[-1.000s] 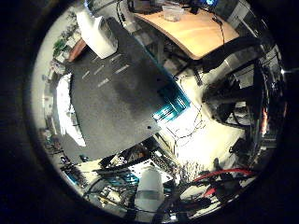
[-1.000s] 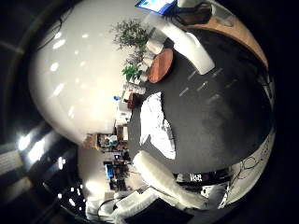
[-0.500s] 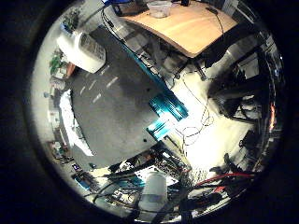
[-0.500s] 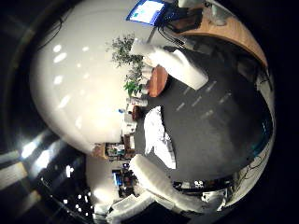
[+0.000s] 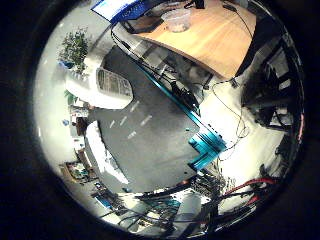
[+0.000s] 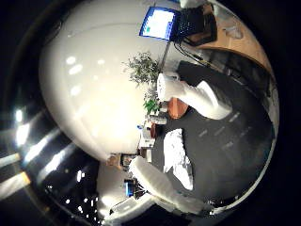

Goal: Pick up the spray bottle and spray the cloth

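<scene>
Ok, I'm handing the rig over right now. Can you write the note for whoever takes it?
Right hand: open, holding nothing; the fingers that show look relaxed and are off both items.
Spray bottle: white, on the dark table, ungrasped. I cannot tell if it stands upright or lies down.
Cloth: white, crumpled, on the same table near its edge, apart from the bottle.
Done: nothing yet; the palm faces the table with both items in sight.
Left: close in on the bottle, grasp it, lift it, aim at the cloth, spray.
</scene>
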Available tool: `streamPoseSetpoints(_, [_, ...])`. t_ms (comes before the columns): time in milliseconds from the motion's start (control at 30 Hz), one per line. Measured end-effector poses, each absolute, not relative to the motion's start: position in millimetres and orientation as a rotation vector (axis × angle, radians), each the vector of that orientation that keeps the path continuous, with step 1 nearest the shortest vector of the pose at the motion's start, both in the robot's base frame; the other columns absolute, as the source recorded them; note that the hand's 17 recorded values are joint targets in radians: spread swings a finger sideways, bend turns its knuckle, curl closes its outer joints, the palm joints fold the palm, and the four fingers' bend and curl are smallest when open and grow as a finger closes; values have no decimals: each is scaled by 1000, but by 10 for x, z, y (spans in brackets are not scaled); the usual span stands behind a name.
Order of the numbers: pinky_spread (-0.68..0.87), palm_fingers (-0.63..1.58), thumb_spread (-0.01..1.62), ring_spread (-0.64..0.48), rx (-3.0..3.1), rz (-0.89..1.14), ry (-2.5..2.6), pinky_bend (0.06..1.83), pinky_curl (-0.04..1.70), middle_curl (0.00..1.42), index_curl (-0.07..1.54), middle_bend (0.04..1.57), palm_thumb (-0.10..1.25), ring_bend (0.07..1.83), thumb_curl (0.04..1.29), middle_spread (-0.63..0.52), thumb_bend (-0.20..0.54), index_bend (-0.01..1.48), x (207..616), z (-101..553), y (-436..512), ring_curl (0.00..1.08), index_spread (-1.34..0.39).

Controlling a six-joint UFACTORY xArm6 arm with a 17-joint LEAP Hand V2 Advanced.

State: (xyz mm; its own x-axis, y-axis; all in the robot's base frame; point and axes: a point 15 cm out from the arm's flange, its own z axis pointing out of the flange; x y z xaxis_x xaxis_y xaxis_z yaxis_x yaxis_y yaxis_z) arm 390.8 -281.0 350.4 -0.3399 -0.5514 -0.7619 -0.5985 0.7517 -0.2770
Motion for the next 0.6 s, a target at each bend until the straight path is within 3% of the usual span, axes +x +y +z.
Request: streamPoseSetpoints(600, [372, 40, 1130, 193, -873, 91, 1884, 514, 307, 348, 221, 316, 377, 490, 252, 182, -21, 137, 4321, 3372, -3047, 266, -227])
